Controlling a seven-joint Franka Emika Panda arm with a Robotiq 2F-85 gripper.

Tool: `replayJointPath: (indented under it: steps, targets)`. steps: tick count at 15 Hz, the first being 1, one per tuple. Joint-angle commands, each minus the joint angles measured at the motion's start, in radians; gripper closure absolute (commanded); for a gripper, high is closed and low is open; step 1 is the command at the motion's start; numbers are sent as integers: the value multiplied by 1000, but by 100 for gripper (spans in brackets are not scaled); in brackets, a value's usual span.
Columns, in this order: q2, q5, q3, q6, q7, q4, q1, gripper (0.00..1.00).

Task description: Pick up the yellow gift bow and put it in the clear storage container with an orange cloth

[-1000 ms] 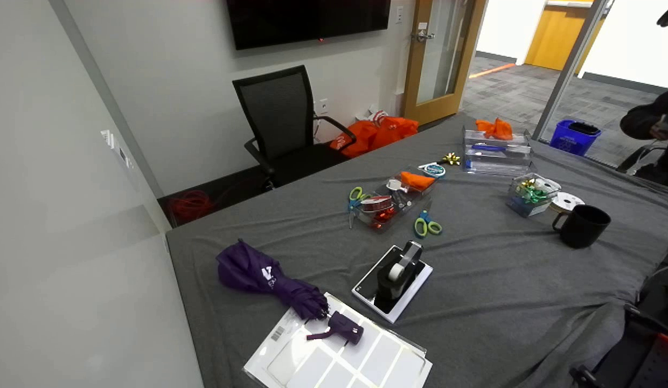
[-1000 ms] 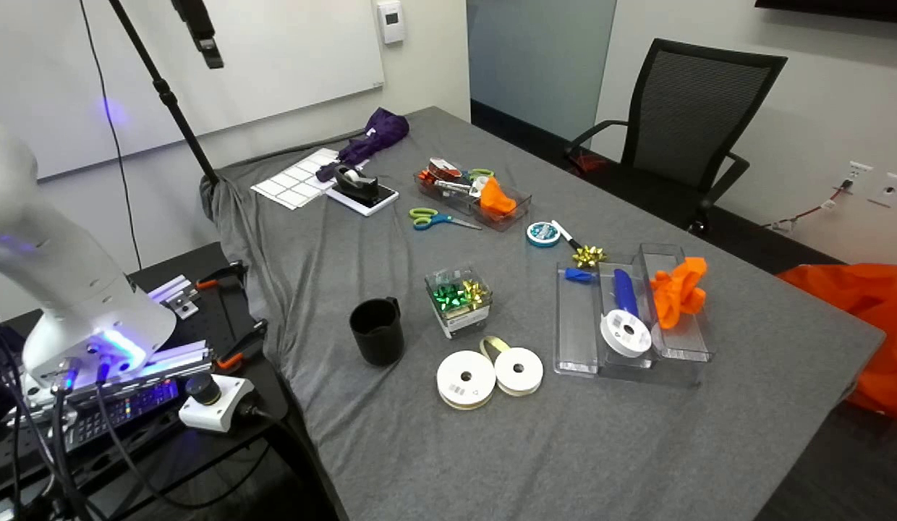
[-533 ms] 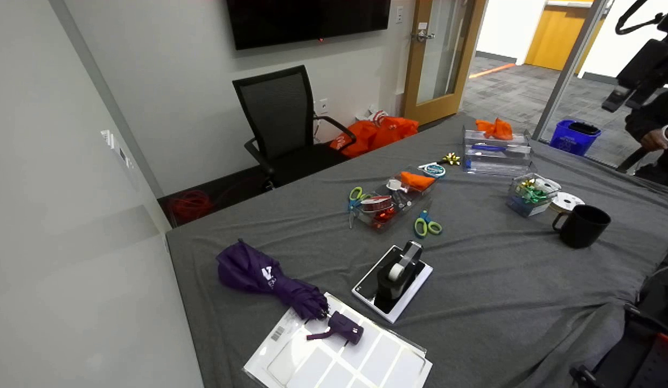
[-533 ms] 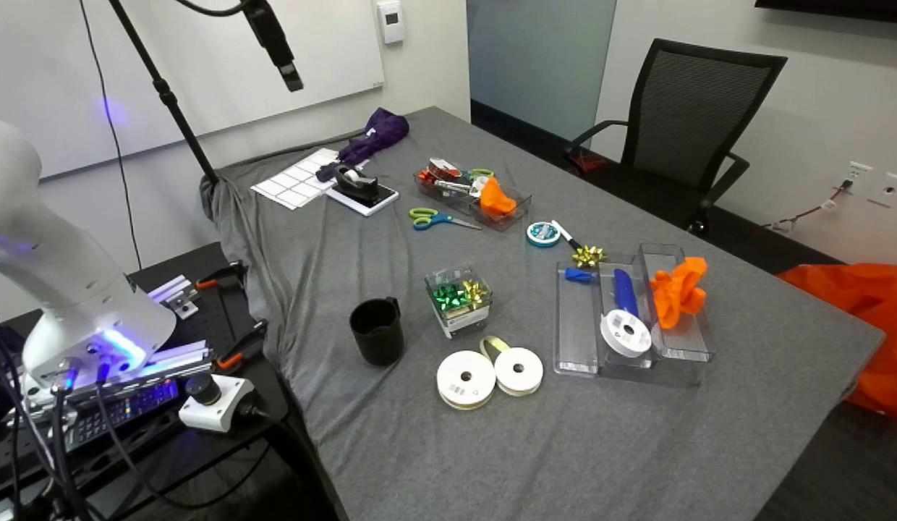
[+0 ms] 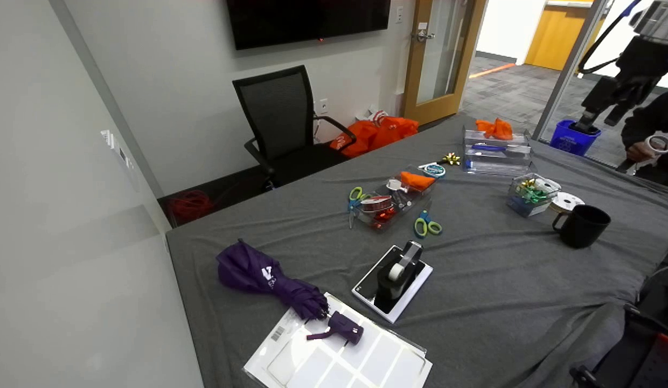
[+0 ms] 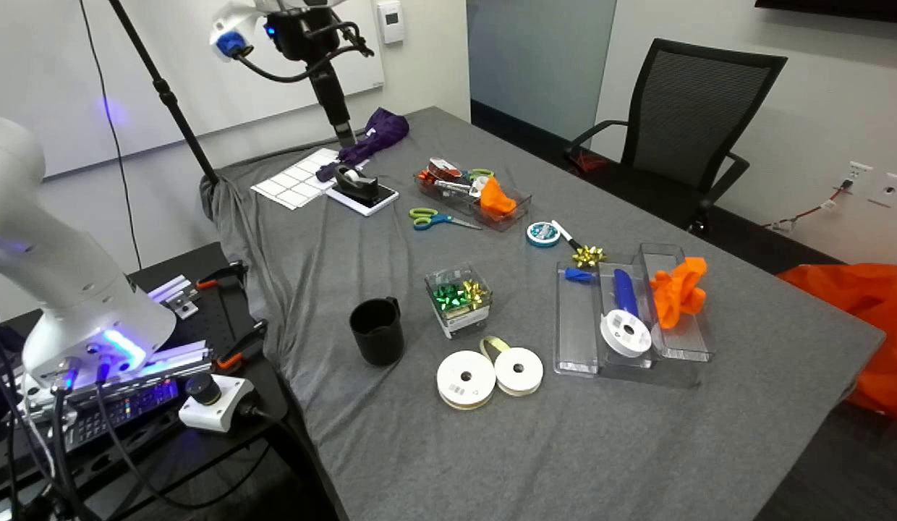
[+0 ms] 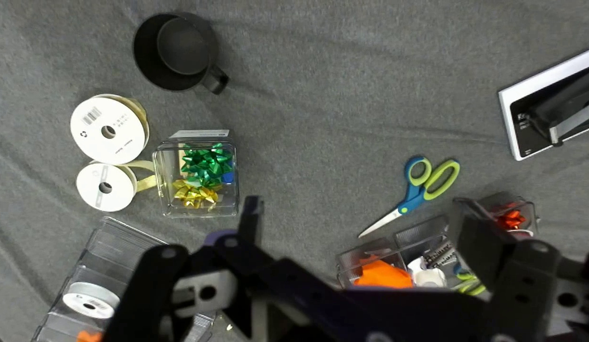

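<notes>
A yellow gift bow (image 6: 588,256) lies on the grey cloth beside a marker, in both exterior views. Another gold bow (image 7: 195,194) sits with a green one inside a small clear box (image 6: 457,302). Two clear containers hold orange cloth. One is a three-compartment tray (image 6: 576,340) with its orange cloth (image 6: 678,291) in an end compartment; the other is a narrower bin (image 6: 517,211) with orange cloth (image 7: 382,274), red ribbon and tools. My gripper (image 7: 363,209) is open and holds nothing, high above the table (image 5: 600,118). In the wrist view its body mostly hides the loose bow.
A black mug (image 6: 377,331) and white ribbon spools (image 6: 466,380) stand near the small box. Scissors (image 7: 413,192), a round teal tin (image 6: 543,233), a tape dispenser (image 5: 399,272) and a purple umbrella (image 5: 269,280) are on the table. A chair (image 5: 280,118) stands behind.
My arm has come down into both exterior views, moving left and down in one, right and down in the other. The gripper stays open. The things on the table have not moved.
</notes>
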Motion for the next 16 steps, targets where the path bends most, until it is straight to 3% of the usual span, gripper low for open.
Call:
replayJointPath:
  steps: [1, 2, 5, 11, 16]
  targets:
    - [203, 47, -40, -38, -141, 181, -8, 0]
    - [91, 20, -6, -5, -71, 74, -21, 0]
    - [191, 34, -19, -8, -115, 154, -25, 0]
    - [203, 34, -18, -16, -116, 171, -25, 0]
    - [300, 102, -52, 70, -253, 166, -44, 0]
